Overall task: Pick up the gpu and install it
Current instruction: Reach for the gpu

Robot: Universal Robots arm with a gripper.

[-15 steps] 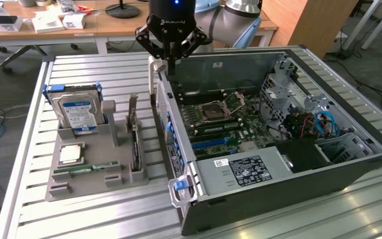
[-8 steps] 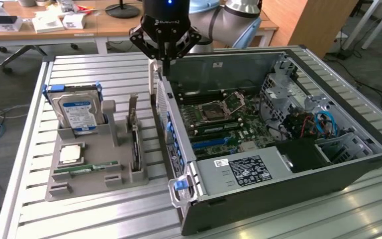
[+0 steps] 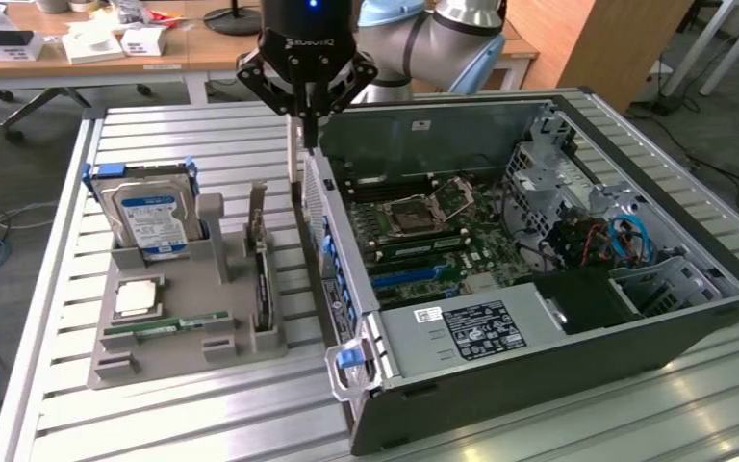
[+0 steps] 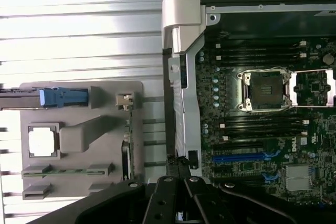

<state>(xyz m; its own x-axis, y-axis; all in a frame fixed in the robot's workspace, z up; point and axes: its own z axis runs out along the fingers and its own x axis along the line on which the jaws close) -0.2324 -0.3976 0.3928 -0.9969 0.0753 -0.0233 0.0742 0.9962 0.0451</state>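
The gpu (image 3: 263, 281) stands on edge in a slot along the grey holder tray (image 3: 170, 361), on the side nearest the computer case. Its metal bracket is at the far end. In the wrist view the gpu (image 4: 127, 142) appears as a thin strip on the tray (image 4: 79, 90). My gripper (image 3: 305, 114) hangs high above the table, over the far corner of the case's left wall. It is shut, with nothing between the fingers. Its dark fingers meet in the wrist view, where the gripper (image 4: 177, 179) is well clear of the card.
The open computer case (image 3: 677, 327) lies on the slatted metal table (image 3: 190, 423), with blue expansion slots (image 3: 402, 279) on its motherboard. The tray also holds a blue-labelled hard drive (image 3: 149, 217), a processor (image 3: 136, 296) and a green memory stick (image 3: 170, 324). Desks stand behind.
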